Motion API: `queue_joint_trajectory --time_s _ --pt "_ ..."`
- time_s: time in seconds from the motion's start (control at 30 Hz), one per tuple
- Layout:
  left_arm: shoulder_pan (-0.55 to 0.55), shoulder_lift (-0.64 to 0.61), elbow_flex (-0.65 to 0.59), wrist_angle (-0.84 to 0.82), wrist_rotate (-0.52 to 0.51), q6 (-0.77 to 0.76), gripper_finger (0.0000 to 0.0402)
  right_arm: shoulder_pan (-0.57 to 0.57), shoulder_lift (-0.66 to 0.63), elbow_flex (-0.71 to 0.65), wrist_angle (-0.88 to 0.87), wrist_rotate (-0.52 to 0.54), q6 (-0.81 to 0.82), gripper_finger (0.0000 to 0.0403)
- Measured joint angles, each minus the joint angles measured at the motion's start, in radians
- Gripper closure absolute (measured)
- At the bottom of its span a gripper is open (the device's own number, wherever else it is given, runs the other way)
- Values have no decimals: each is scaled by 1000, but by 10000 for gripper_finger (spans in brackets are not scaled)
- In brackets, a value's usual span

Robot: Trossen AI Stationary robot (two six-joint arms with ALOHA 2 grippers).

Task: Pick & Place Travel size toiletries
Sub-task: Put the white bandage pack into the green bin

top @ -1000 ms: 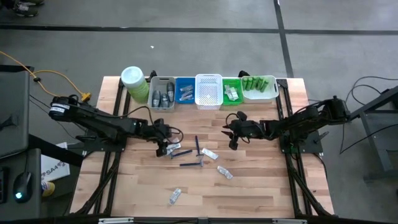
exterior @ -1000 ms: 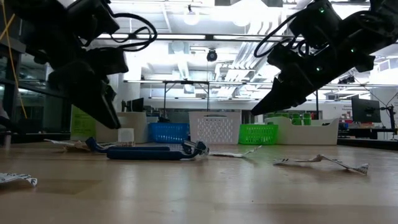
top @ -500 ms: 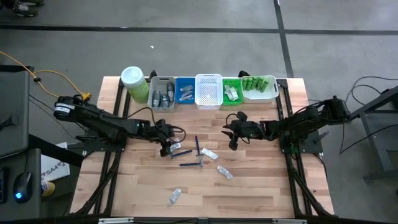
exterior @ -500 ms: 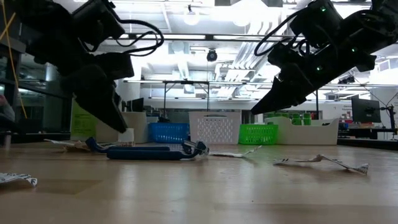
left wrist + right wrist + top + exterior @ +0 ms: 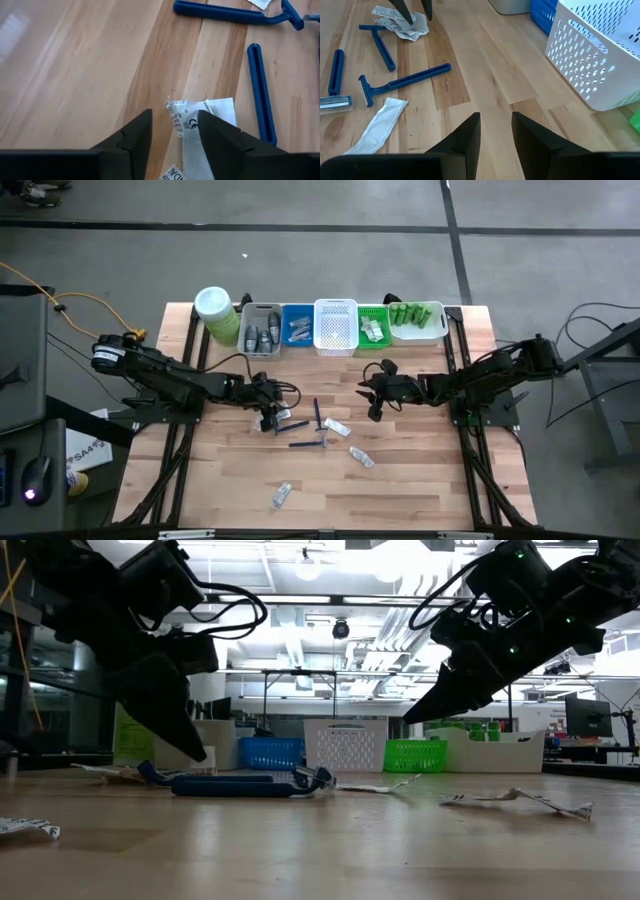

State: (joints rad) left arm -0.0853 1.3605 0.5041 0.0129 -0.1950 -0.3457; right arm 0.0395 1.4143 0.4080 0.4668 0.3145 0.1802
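Loose toiletries lie on the wooden table [image 5: 420, 480]: three blue razors [image 5: 320, 415] [image 5: 307, 444] [image 5: 292, 425] and sachets [image 5: 337, 427] [image 5: 362, 457] [image 5: 282, 496]. My left gripper [image 5: 268, 420] is open and slants down over a crumpled white printed sachet [image 5: 212, 111]. One finger stands on each side of its crumpled end [image 5: 175, 117]. My right gripper [image 5: 375, 412] hovers right of the razors, its fingers a little apart with nothing between them [image 5: 496, 116]. My left gripper [image 5: 174, 114] comes at the printed sachet slanting down from the table's left. Its fingers stand on either side of the crumpled end, and one finger [image 5: 215, 135] overlaps the flat part. I cannot tell whether they touch it. The sachet lies flat on the table.
Along the far edge stand a grey bin [image 5: 261, 330], a blue bin [image 5: 297, 326], a white basket [image 5: 336, 327], a green bin [image 5: 372, 328] and a white tray of green bottles [image 5: 417, 320]. A pale-green jar [image 5: 215, 313] stands at the far left. Bare wood lies toward the near edge.
My left gripper has sunk toward the table and edged toward the printed sachet beside the razors. The toiletries lie where they were.
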Motion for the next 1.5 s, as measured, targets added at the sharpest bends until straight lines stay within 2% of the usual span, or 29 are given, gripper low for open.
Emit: queue_joint_trajectory --time_s 0.4,0.67,0.77,0.9,1.0,1.23,1.37,1.5 --pt "0 0 0 -2 2 -3 393 0 0 0 0 -2 2 298" --pt "0 0 7 67 2 34 399 0 0 0 0 -2 2 298" --pt "0 -1 45 95 -9 109 400 0 0 0 0 -3 2 298" --pt "0 -1 81 168 -74 244 400 0 0 0 12 -44 -2 298" --pt "0 -1 86 259 -125 336 400 0 0 0 66 -87 -24 298" --pt "0 -1 86 416 -183 538 401 -6 0 1 202 -83 -63 297" --pt "0 -1 86 501 -185 666 401 -27 0 1 255 -124 -61 272" --pt "0 -1 86 559 -219 753 401 -41 0 1 333 -163 -48 214"
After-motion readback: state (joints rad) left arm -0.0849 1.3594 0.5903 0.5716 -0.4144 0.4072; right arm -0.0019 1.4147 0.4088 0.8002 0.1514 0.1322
